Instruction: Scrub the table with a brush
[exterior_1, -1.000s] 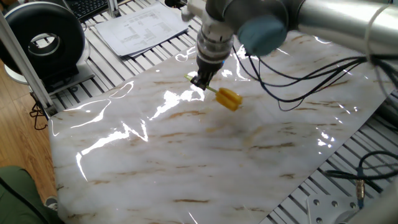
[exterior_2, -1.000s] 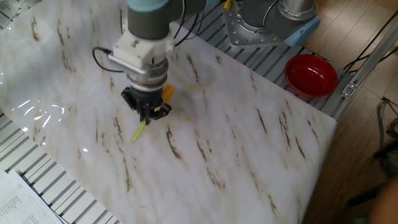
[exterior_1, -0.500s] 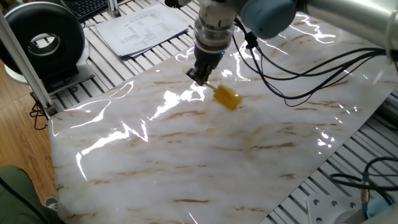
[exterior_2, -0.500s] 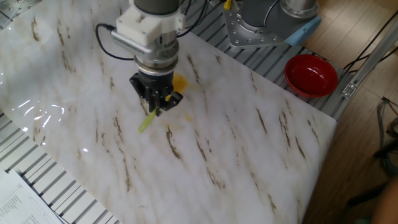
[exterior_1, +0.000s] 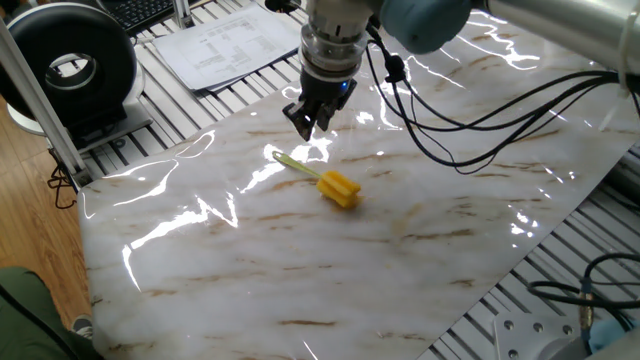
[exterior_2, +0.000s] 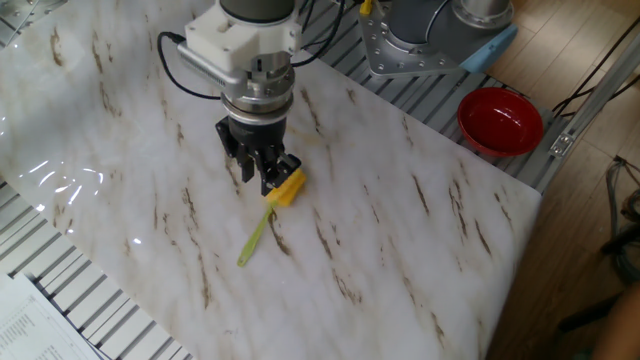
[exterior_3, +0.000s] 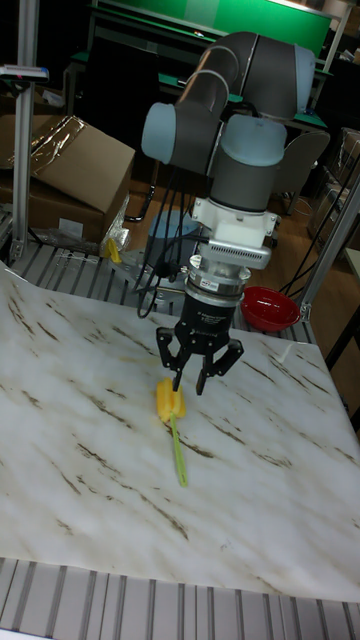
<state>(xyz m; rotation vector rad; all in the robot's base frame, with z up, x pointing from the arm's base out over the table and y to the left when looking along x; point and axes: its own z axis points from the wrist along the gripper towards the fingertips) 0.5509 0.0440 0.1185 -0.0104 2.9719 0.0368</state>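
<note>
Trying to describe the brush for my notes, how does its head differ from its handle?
On the brush, the head is chunky, short and bright yellow; the handle is a thin, longer, pale yellow-green stick. Both lie flat on the table, untouched by the gripper, whose jaws are open.

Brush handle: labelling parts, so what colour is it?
Pale yellow-green, on the brush; the tall fixed view shows it best.

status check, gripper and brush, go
Gripper open, empty, above the table. Brush lying flat on the marble, released, handle free. Nothing blocking a re-grasp.
</note>
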